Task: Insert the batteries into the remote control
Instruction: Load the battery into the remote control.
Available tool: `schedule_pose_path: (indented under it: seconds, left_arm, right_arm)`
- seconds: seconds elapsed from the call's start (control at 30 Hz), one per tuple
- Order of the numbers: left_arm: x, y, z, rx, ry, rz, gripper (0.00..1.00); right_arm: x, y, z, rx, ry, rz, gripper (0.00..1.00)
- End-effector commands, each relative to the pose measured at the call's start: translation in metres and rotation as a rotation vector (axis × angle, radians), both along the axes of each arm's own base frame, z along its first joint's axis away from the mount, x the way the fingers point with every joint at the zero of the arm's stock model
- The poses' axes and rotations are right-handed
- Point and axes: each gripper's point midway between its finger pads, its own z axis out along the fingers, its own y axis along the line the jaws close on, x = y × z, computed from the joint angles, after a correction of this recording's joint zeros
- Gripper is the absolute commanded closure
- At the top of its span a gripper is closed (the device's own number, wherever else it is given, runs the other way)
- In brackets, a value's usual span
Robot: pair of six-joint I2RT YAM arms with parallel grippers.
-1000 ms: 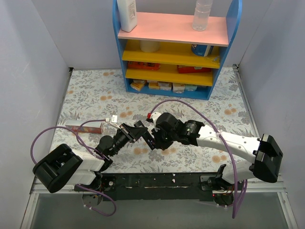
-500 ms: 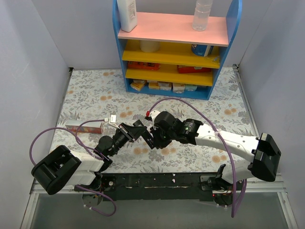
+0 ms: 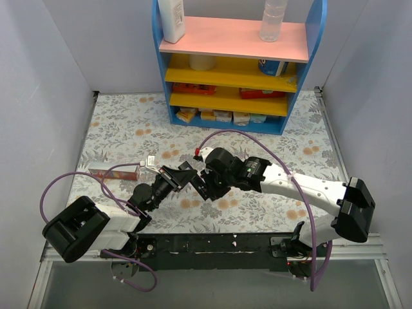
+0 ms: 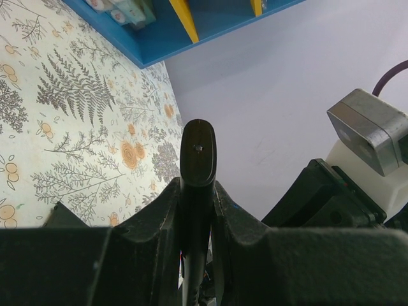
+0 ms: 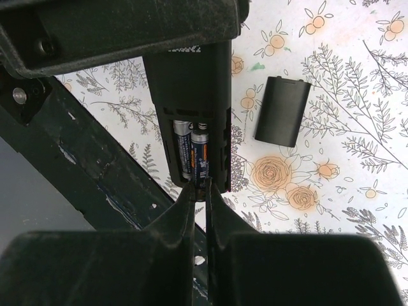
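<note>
Looking down from the top camera, we've got both arms folded in toward the middle of the table (image 3: 129, 122). The left arm (image 3: 138, 196) reaches up and to the right from its base. The right arm (image 3: 290, 183) stretches left across the front, elbow low, and its wrist meets the left one nose to nose.

The left jaws are clamped on the remote control (image 5: 191, 83). In the left wrist view it sits edge-on between the two fingers, its rounded end poking out past the tips.

The right wrist view looks straight into the open back of the remote. We count two batteries (image 5: 191, 153) lying side by side in the compartment. The right jaws are drawn together to a thin slit, tips right at the near end of the right-hand battery. We honestly can't tell if they're pinching it or just touching it.

Counting the rest: one remote and one flat black cover (image 5: 282, 111) lying on the table just beside it. One reddish-brown box (image 3: 116, 172) sits off to the left, well apart. One blue shelf unit (image 3: 315, 38) stands at the back with two bottles on top.
</note>
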Motion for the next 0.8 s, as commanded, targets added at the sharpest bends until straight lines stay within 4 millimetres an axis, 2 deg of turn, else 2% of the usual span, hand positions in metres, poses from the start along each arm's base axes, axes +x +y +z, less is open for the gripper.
schedule_pose_path:
  seconds: [0.0, 0.5, 0.77]
  left_arm:
    - [-0.015, 0.009, 0.007, -0.088, 0.011, -0.015, 1.0]
    - [-0.006, 0.018, -0.014, -0.092, 0.123, 0.056, 1.0]
    - [-0.006, 0.02, -0.017, -0.103, 0.145, 0.064, 1.0]
  right_arm:
    - [0.006, 0.014, 0.014, 0.031, -0.03, 0.013, 0.9]
    - [0.008, 0.015, 0.023, 0.036, -0.041, 0.019, 0.71]
    - [0.009, 0.012, 0.029, 0.044, -0.062, 0.006, 0.64]
